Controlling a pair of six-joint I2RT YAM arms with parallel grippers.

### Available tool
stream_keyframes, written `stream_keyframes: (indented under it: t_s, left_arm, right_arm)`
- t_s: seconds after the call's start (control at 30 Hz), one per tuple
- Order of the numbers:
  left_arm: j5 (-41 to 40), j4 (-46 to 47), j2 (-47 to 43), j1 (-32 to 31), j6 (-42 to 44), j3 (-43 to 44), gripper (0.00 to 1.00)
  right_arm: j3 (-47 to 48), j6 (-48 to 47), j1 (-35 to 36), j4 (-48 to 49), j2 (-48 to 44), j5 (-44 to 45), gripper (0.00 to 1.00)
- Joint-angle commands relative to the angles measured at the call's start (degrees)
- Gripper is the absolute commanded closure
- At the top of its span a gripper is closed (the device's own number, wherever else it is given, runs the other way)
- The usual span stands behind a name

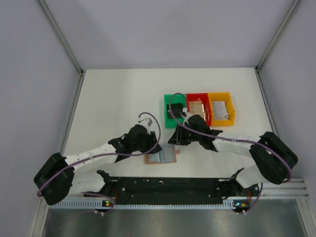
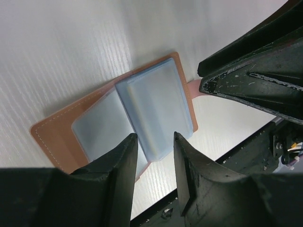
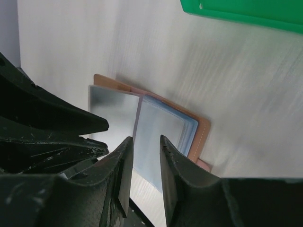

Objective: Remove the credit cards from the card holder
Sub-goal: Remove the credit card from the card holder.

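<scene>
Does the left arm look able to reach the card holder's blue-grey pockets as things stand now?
Probably yes. The left gripper hangs just over the open card holder, jaws apart, its pockets uncovered. The right gripper, close beside, may crowd it.

You're looking at a card holder point(image 2: 57, 135) whose reddish-brown outer face looks like matt leather, with pale stitching along the edge. Its blue-grey inner sleeves point(image 2: 156, 104) look like smooth, slightly translucent plastic with a soft sheen. The white table point(image 2: 71, 42) is matt, with a fine ribbed grain. The left gripper point(image 2: 155, 142) has matt black plastic fingers point(image 2: 118, 175). The green bin point(image 3: 246, 12) is glossy plastic.
</scene>
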Motion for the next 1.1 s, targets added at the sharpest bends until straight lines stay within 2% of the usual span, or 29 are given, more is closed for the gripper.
stream_keyframes:
  t_s: [0.0,0.37,0.6,0.9,1.07]
  left_arm:
    - [-0.36,3.96,3.14,-0.25,-0.2,-0.32,0.6]
    - [1.05,6.95,9.56,-0.61,-1.07,-0.93,0.6]
    - [1.05,7.48,11.76,-0.87,-1.52,-0.93,0.67]
    - [0.87,7.74,12.91,-0.96,-2.13,-1.19,0.9]
    - [0.7,7.74,12.55,-0.96,-2.39,-1.37,0.92]
  right_arm:
    - [0.39,0.07,1.03,2.77,2.55,0.36,0.71]
    - [1.62,-0.73,1.29,-0.39,5.18,1.86,0.75]
    - [1.8,-0.73,1.55,0.04,6.24,0.8,0.79]
    - [1.89,-0.73,1.73,0.4,6.15,0.36,0.84]
    - [2.06,-0.99,1.73,0.13,6.77,-0.6,0.86]
